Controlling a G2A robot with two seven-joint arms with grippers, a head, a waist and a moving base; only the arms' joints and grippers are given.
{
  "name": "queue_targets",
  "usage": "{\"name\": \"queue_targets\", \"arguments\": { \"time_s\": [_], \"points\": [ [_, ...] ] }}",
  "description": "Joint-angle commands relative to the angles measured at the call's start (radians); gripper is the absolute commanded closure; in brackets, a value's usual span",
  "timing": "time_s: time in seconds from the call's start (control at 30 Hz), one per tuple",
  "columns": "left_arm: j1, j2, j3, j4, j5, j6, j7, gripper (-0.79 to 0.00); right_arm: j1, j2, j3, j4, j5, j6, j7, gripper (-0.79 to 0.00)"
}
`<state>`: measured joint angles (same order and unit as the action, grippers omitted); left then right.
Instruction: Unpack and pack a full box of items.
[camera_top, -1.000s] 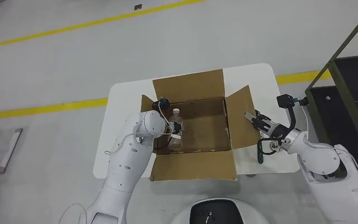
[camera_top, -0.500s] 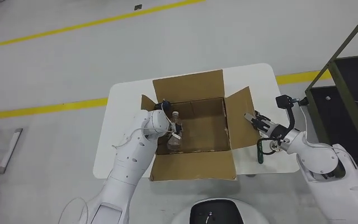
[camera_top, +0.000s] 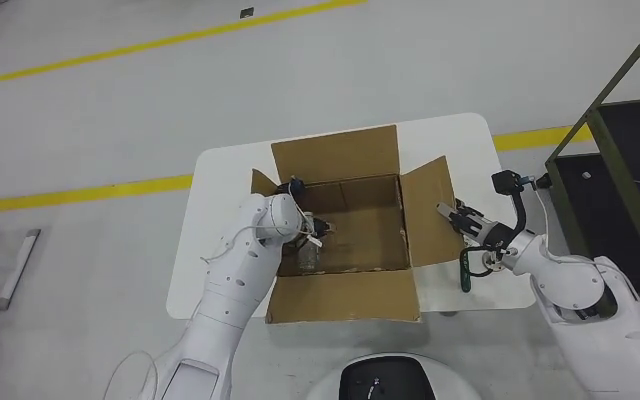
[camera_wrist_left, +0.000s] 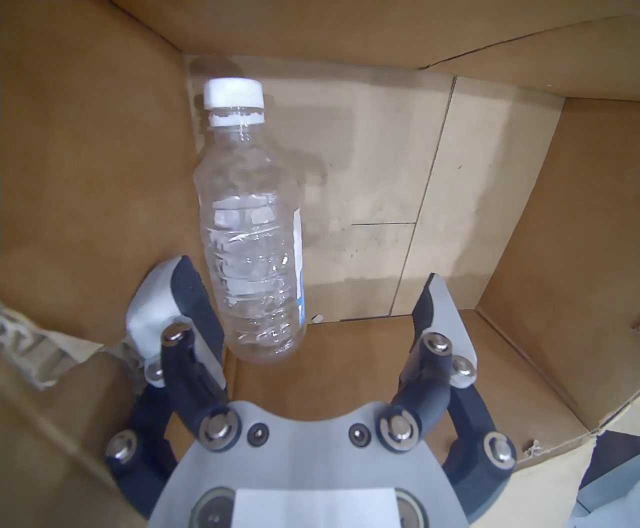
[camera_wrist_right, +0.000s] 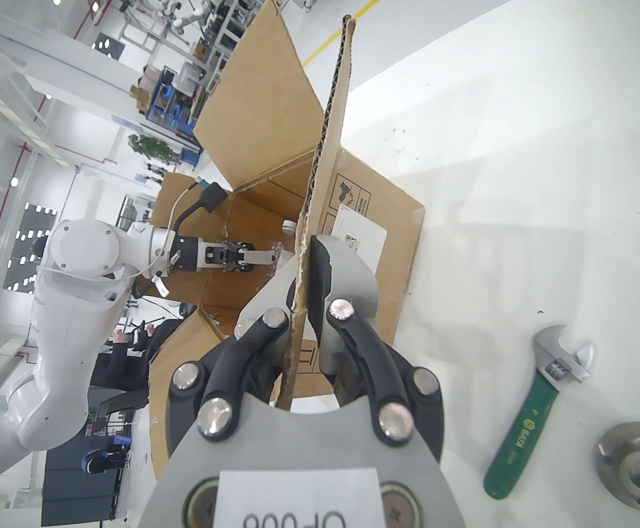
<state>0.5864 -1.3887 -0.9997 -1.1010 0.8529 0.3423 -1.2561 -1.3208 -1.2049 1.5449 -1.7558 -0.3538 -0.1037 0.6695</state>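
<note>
On the left of the white table (camera_top: 215, 210) we see the left arm reaching over the wall of the open cardboard box (camera_top: 340, 155). The left gripper (camera_wrist_left: 310, 300) sits inside the box with its jaws spread wide and nothing gripped between them. The clear plastic bottle (camera_wrist_left: 250, 225) is in the box too, close to the left wall. Its white cap (camera_wrist_left: 233, 94) points away from the gripper, and its base sits nearest the gripper. The base falls within the spread of the jaws but far to one side, just beside one finger (camera_wrist_left: 192, 295). From the left wrist view we cannot tell whether pad and bottle actually touch. The other finger stands well apart from the bottle, with bare cardboard floor between them.

Moving right across the box, its right-hand flap (camera_top: 430, 205) stands up from the wall. The right gripper (camera_wrist_right: 300, 280) is closed on this flap, one finger on each face of the cardboard and the corrugated edge running up between them. Further right, on the bare table, a green-handled wrench (camera_wrist_right: 530, 415) lies near the right gripper. A round metal part (camera_wrist_right: 620, 465) rests just beside the wrench's handle.
</note>
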Motion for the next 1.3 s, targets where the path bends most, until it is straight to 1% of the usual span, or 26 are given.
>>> {"name": "queue_targets", "arguments": {
  "time_s": [0.0,0.03,0.1,0.23,0.27,0.3,0.33,0.47,0.53,0.67,0.8,0.87,0.93,0.97,1.0,1.03,1.07,1.1,1.17,1.27],
  "points": [
    [0.004,0.002,-0.005,-0.025,-0.007,-0.025,0.012,-0.785,0.0,0.001,0.001,0.001,0.001,0.0,-0.001,0.0],
    [0.008,0.003,-0.007,-0.044,-0.004,-0.044,0.021,-0.785,0.0,0.002,0.001,0.002,0.002,0.0,-0.001,-0.04],
    [0.022,0.01,-0.01,-0.098,0.022,-0.092,0.037,-0.785,0.003,0.004,0.001,0.006,0.002,-0.001,0.002,-0.058],
    [0.061,0.028,-0.043,-0.237,0.066,-0.138,0.024,-0.785,0.012,0.007,-0.002,0.017,-0.005,-0.002,0.003,-0.237],
    [0.078,0.033,-0.055,-0.276,0.07,-0.141,0.018,-0.785,0.014,0.007,-0.003,0.019,-0.005,-0.002,0.003,-0.36],
    [0.096,0.038,-0.071,-0.313,0.062,-0.141,0.004,-0.785,0.017,0.008,-0.003,0.02,-0.012,-0.002,-0.002,-0.628],
    [0.109,0.043,-0.085,-0.352,0.068,-0.144,-0.007,-0.785,0.02,0.009,-0.005,0.019,-0.015,-0.004,-0.006,-0.785],
    [0.179,0.062,-0.145,-0.508,0.094,-0.163,-0.005,-0.785,0.02,0.013,0.003,-0.006,-0.077,0.001,-0.046,-0.785],
    [0.209,0.07,-0.177,-0.574,0.108,-0.163,-0.001,-0.785,0.011,0.018,0.018,-0.039,-0.15,-0.003,-0.071,-0.785],
    [0.252,0.08,-0.237,-0.668,0.087,-0.157,0.01,-0.785,-0.021,0.034,0.058,-0.115,-0.383,-0.014,-0.092,-0.785],
    [0.276,0.088,-0.275,-0.72,0.111,-0.152,0.03,-0.785,-0.057,0.049,0.104,-0.182,-0.621,-0.027,-0.084,-0.785],
    [0.282,0.089,-0.29,-0.725,0.109,-0.106,0.021,-0.785,-0.078,0.056,0.119,-0.21,-0.733,-0.03,-0.066,-0.785],
    [0.282,0.09,-0.294,-0.729,0.107,-0.104,0.03,-0.785,-0.095,0.062,0.134,-0.234,-0.844,-0.027,-0.05,-0.785],
    [0.284,0.089,-0.295,-0.73,0.103,-0.097,0.039,-0.785,-0.103,0.063,0.138,-0.238,-0.867,-0.027,-0.044,-0.785],
    [0.286,0.09,-0.293,-0.726,0.1,-0.095,0.035,-0.785,-0.11,0.065,0.143,-0.243,-0.882,-0.027,-0.036,-0.686],
    [0.282,0.09,-0.288,-0.722,0.106,-0.097,0.023,-0.785,-0.116,0.066,0.149,-0.248,-0.905,-0.025,-0.025,-0.391],
    [0.279,0.09,-0.285,-0.719,0.101,-0.1,0.016,-0.785,-0.122,0.067,0.152,-0.25,-0.925,-0.026,-0.015,-0.219],
    [0.279,0.09,-0.285,-0.719,0.101,-0.1,0.016,-0.785,-0.128,0.068,0.155,-0.25,-0.933,-0.024,-0.008,0.0],
    [0.279,0.09,-0.285,-0.719,0.101,-0.1,0.016,-0.785,-0.138,0.067,0.159,-0.242,-0.933,-0.006,0.003,0.0],
    [0.279,0.09,-0.285,-0.719,0.101,-0.1,0.016,-0.785,-0.146,0.061,0.165,-0.213,-0.835,0.031,0.011,0.0]
  ]
}}
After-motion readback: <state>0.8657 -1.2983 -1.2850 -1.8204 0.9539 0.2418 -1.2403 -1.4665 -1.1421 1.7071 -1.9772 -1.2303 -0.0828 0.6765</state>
